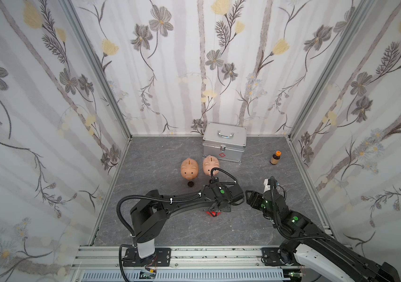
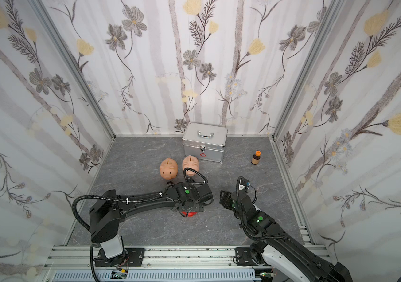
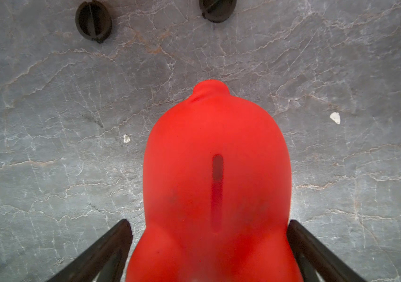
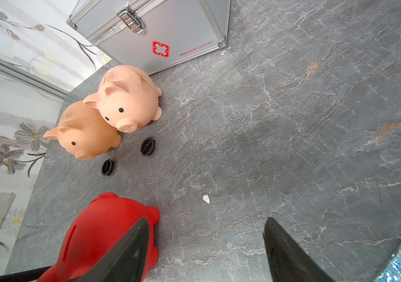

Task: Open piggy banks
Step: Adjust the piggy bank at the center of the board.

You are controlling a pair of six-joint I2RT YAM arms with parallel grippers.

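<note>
The left pincer (image 3: 209,222) is standing wide open. Its dark fingers (image 3: 121,234) are flanking the red piggy bank (image 3: 214,146) without clamping it, and a strip of tabletop (image 3: 48,146) is showing between one finger and the pig's side. The red pig is sitting upright near the front middle of the tabletop, with its coin slot (image 3: 217,190) facing up. In both top views the left arm is hiding all but a red sliver of it.

The right pincer (image 4: 206,219) is hanging just beside it, also open, with only bare tabletop between its fingers. One of them is blocking part of the red pig in the right wrist view.

Farther out, one black plug (image 4: 148,146) and a second black plug (image 4: 107,167) are lying loose. They are just before the snouts of the first peach-pink piggy bank (image 4: 128,97) and the second peach-pink piggy bank (image 4: 84,131), which are standing side by side. In both top views the left arm's cable is looping across the first.

Behind them a silver case (image 1: 223,144) is sitting by the back wall. A brown bottle (image 1: 275,158) with an orange cap is standing well apart.

The tabletop is grey and marble-veined, with white specks (image 3: 335,118). Floral wallpaper (image 1: 170,73) and aluminium posts (image 1: 98,73) are enclosing it.

The case is bearing a red cross emblem (image 4: 160,48) and small red writing that seems to include "Losen" and "No.B0169".
</note>
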